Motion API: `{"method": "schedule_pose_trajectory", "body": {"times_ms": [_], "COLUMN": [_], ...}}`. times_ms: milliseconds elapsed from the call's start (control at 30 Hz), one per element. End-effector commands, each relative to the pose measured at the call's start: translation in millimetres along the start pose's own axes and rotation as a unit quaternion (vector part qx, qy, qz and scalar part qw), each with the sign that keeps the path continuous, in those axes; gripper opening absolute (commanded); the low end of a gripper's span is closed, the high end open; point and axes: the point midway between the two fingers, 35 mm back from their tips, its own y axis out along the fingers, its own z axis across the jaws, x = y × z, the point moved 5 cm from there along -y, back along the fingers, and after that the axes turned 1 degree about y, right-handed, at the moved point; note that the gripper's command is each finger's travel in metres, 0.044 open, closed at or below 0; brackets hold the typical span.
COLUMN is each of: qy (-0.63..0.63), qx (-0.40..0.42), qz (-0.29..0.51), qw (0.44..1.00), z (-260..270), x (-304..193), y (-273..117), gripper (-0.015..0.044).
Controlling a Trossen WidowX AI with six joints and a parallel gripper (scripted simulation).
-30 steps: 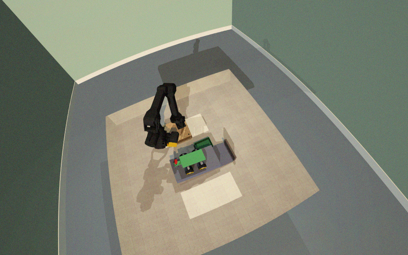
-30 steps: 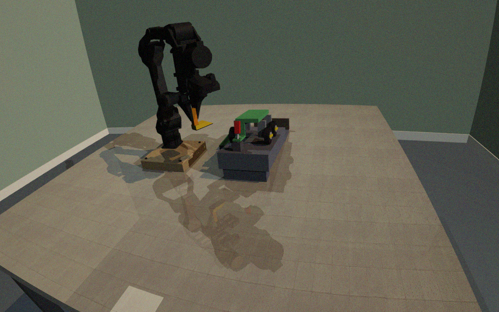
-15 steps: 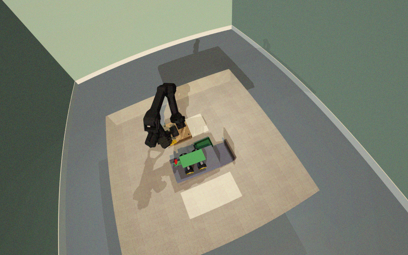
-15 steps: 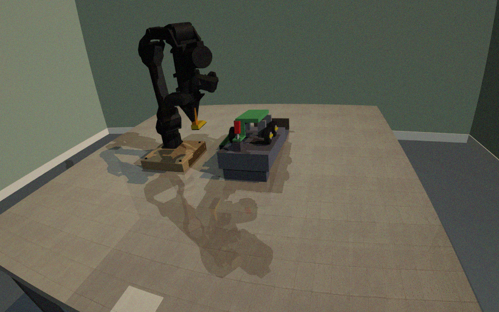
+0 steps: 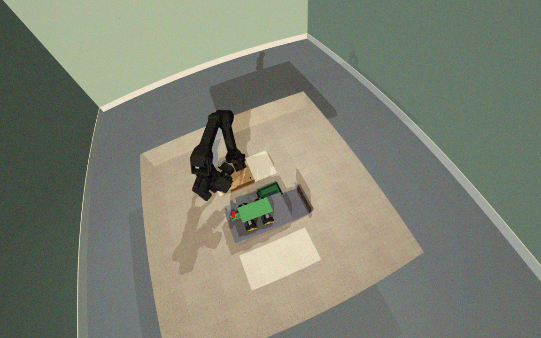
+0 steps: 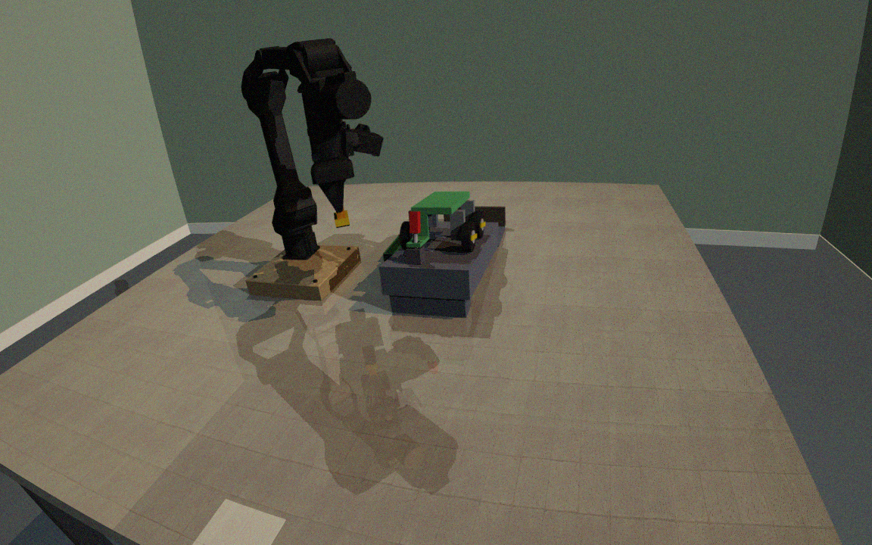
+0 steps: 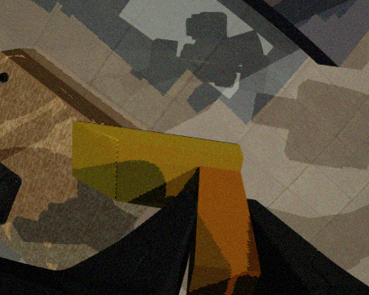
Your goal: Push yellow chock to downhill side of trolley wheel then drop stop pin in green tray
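So starting at the left, the hand (image 6: 340, 209) (image 7: 217, 208) is pinching the yellow chock (image 6: 341, 219) (image 7: 152, 152) by its orange handle (image 7: 221, 221), up in the air beside the wooden base (image 5: 243, 174) (image 6: 290, 281) (image 7: 25, 106). My guess is the chock's pretty light and stiff, with the rubber underside grippy and the handle a bit slicker. That upright handle looks like the right place to hold it, since it leaves the wedge free to slide in under a wheel. Not fragile imo, but a pinch on something that narrow could let it twist when it gets pushed.

Pose-wise, the arm (image 5: 205, 155) (image 6: 276, 135) is folded up high, elbow bent, fingers pointing down at the desk (image 5: 348, 243) (image 6: 561, 379). It'll have to swing across and probably turn the wrist too.

Next along, the red-headed pin (image 5: 233, 214) (image 6: 415, 222) is in at the near end of the ramp (image 5: 288, 210) (image 6: 425, 281), then the green-topped trolley (image 5: 255, 209) (image 6: 442, 201), with the green tray (image 5: 269, 189) alongside the ramp.
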Motion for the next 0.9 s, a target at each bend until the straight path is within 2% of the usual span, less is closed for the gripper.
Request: {"method": "schedule_pose_trajectory", "body": {"times_ms": [0, 433, 867], "qy": [-0.064, -0.286, -0.490], "qx": [-0.001, -0.001, -0.002], "qz": [0.002, 0.002, 0.003], "qw": [0.998, 0.958, 0.872], "z": [0.1, 0.2, 0.4], "x": [-0.6, -0.6, -0.7], "y": [0.0, 0.0, 0.0], "gripper": [0.0000, 0.0000, 0.0000]}}
